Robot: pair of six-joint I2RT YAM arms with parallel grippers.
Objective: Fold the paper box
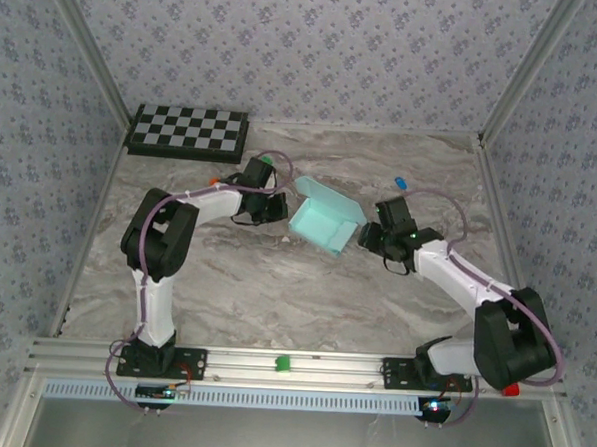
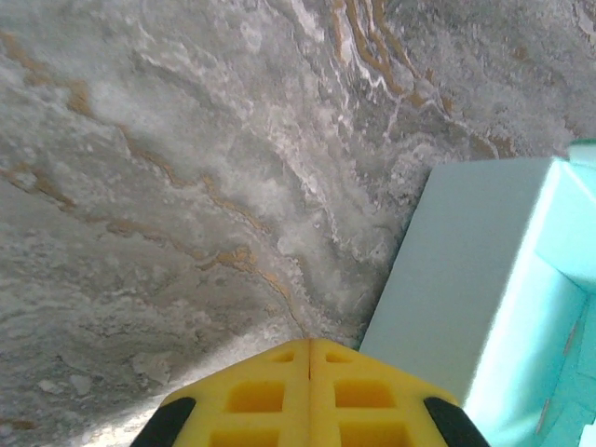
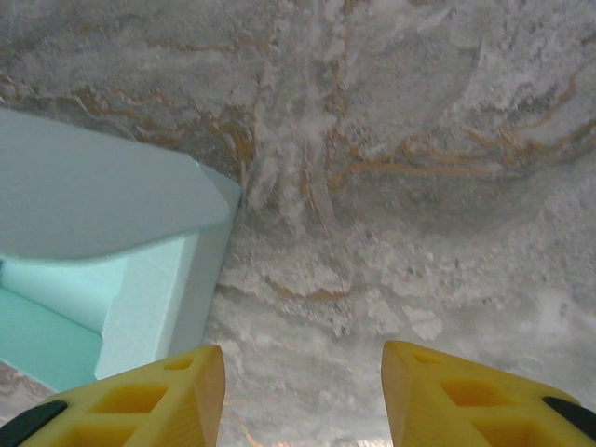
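Observation:
The paper box [image 1: 324, 221] is pale aqua card, partly folded, lying mid-table with its lid flap raised. My left gripper [image 1: 277, 210] sits just left of it. In the left wrist view its yellow fingers [image 2: 279, 382] are pressed together with nothing between them, and the box's side wall [image 2: 475, 279] stands just to the right of the tips. My right gripper [image 1: 366, 233] is at the box's right side. Its yellow fingers [image 3: 186, 391] stand apart over bare marble, the gripper [image 3: 303, 372] open and holding nothing, with the box's open corner [image 3: 102, 214] to the left.
A black-and-white checkerboard [image 1: 188, 133] lies at the back left. A small blue block [image 1: 401, 181] sits behind the right arm, and a small green block [image 1: 269, 160] and an orange one [image 1: 214, 181] by the left arm. A green piece [image 1: 283, 362] rests on the front rail.

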